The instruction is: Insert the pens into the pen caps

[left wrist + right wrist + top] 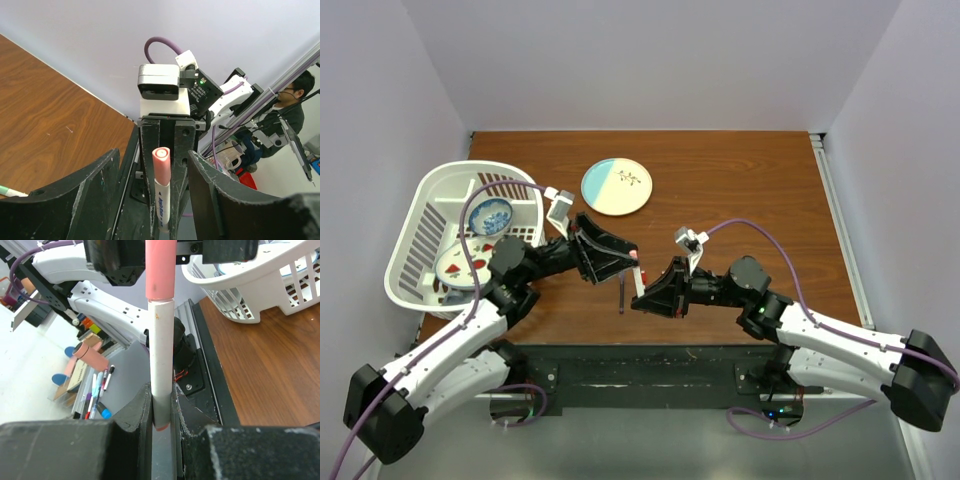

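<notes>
My right gripper (pixel 161 396) is shut on the lower part of a white-barrelled pen (pixel 161 350), which it holds upright. A pink cap (pixel 160 270) sits on the pen's far end. My left gripper (pixel 154 156) is open. Its two jaws stand on either side of the pink cap (pixel 161 165) with a gap on each side and do not touch it. From above, the two grippers (pixel 620 255) (pixel 648 288) meet over the table's front middle with the pen (pixel 638 272) between them. A thin dark pen (pixel 622 293) lies on the table just below.
A white basket (pixel 420 215) with bowls and a plate stands at the left. A blue and cream plate (pixel 617 187) lies at the back middle. A green-tipped pen (pixel 9 190) lies on the wood to the left of my left gripper.
</notes>
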You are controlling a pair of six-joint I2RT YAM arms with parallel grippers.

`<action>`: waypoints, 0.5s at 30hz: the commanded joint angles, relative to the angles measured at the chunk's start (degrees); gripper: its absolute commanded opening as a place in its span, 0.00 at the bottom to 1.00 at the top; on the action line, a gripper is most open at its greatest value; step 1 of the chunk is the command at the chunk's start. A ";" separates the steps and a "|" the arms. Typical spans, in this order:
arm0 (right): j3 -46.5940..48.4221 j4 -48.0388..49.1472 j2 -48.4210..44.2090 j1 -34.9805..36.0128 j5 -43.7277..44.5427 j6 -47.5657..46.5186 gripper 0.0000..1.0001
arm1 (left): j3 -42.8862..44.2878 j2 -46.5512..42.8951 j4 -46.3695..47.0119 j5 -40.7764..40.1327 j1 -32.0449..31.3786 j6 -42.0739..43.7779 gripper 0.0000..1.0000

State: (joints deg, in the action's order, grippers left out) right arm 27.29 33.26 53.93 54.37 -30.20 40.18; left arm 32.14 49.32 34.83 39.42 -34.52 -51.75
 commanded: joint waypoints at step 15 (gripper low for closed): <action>0.13 3.40 1.88 0.56 -1.89 0.86 0.00 | 1.96 0.43 3.23 1.54 -0.19 -0.02 0.49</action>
State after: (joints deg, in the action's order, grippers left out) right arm 27.29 34.11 55.53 54.50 -31.11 40.58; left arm 32.14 50.39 35.51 40.32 -34.52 -51.88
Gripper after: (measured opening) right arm 0.157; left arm 0.563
